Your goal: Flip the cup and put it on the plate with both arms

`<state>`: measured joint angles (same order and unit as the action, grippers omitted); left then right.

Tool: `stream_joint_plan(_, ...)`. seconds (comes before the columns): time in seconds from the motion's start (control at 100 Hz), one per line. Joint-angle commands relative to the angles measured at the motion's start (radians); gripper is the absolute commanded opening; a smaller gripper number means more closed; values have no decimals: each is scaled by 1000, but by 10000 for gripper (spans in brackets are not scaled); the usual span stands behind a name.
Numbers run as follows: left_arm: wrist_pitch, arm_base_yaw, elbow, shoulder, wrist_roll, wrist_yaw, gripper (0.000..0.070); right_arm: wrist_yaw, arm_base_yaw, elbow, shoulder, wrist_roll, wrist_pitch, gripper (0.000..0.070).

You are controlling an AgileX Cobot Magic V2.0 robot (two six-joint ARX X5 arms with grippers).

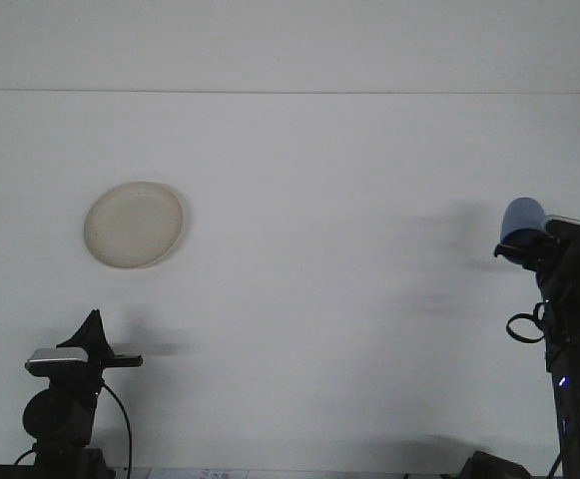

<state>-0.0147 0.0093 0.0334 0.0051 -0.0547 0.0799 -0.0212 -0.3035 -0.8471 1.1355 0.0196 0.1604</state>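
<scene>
The right hand (522, 244) was closed on the blue cup (521, 220) and held it up in the air, above the white counter (349, 299). The cup stuck out from the hand toward the left, with its round end up. I could not tell which end was the open one.

The left hand (95, 334) waited low down on the other side. It was closed.

The cream plate (134, 225) sat far to the left of the right hand, and a little beyond the left hand.

The cup could slip out if the hand only pinched its edge. When the cup goes from one hand to the other, it might drop if one lets go too soon. It could also miss the plate or tip over and roll away.
</scene>
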Motion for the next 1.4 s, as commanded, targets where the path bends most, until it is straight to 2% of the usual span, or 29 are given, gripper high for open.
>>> stream_joint_plan(0.0, -12, 3, -19, -2, -5, 3, 13, -1, 66, -58, -37, 41, 114, 0)
stream_joint_plan(0.29, -12, 3, -19, -2, -5, 3, 13, -17, 471, -388, -14, 63, 685, 0)
stream_joint_plan(0.47, -12, 3, -19, -2, -5, 3, 13, -118, 656, -565, 141, 70, 911, 0)
stream_joint_plan(0.59, -12, 3, -19, -2, -5, 3, 13, -121, 746, -630, 263, 55, 1017, 0)
stream_joint_plan(0.98, -12, 3, -19, -2, -5, 3, 13, -121, 929, -667, 547, 8, 1077, 0)
stream_joint_plan(1.39, -12, 3, -19, -2, -5, 3, 13, -109, 980, -668, 640, -10, 1118, 0)
